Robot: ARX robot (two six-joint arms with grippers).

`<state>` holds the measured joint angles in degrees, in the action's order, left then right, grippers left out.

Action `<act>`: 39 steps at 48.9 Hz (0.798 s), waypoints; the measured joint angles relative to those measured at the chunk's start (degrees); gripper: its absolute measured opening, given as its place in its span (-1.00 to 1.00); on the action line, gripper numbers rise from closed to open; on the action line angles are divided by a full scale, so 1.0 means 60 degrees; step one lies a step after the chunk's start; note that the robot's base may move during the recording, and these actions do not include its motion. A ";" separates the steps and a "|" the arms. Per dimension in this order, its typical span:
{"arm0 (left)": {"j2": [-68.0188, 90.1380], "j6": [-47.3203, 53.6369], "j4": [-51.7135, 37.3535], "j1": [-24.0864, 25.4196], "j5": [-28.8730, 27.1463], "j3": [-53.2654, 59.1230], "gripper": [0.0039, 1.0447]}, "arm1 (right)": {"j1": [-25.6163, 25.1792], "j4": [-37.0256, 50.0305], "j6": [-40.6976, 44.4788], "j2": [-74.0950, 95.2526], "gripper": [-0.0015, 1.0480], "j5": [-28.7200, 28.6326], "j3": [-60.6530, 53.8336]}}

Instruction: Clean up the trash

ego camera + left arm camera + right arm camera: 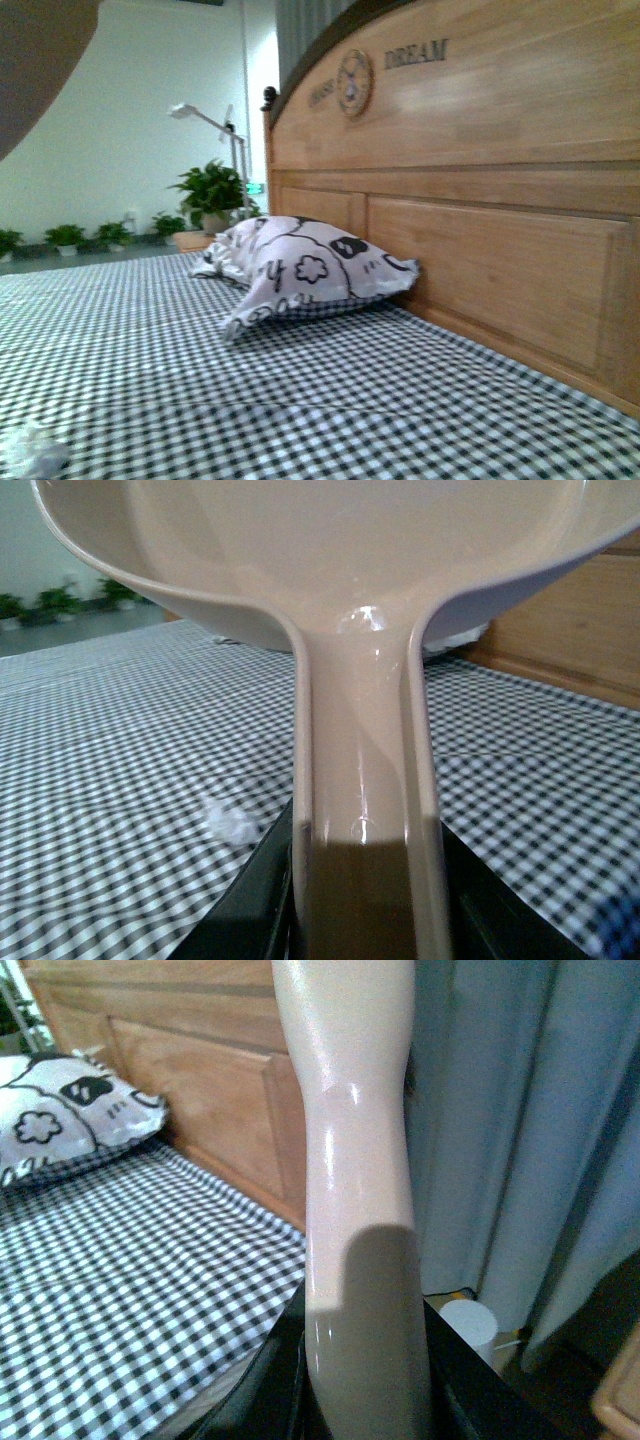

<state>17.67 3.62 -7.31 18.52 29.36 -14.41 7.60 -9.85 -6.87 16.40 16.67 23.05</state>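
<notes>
Left claw grips our dustpan, right claw a beige handle; we could flick the trash away.

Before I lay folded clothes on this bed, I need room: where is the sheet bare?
The checked sheet is bare across the middle, between the pillow, the headboard and the crumpled white wad, and left of the pillow. Crowded only at the pillow and the wad's near-left corner.
</notes>
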 joint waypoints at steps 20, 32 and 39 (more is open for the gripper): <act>-0.0011 -0.0004 0.0000 0.0000 -0.0007 0.0000 -0.50 | 0.0004 0.0000 0.0004 0.0025 -0.61 -0.0040 0.0000; 0.0707 -0.0007 0.2102 -0.0113 -0.0423 -0.0834 -0.50 | 0.0000 0.0000 0.0000 0.0025 -0.61 0.0047 0.0000; 0.2696 0.0696 0.2171 0.0375 0.0098 -0.1341 -0.50 | 0.0004 0.0000 0.0000 0.0022 -0.61 0.0004 0.0000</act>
<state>33.85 7.79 5.72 20.78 29.95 -22.46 7.62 -9.85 -6.87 16.53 16.69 23.05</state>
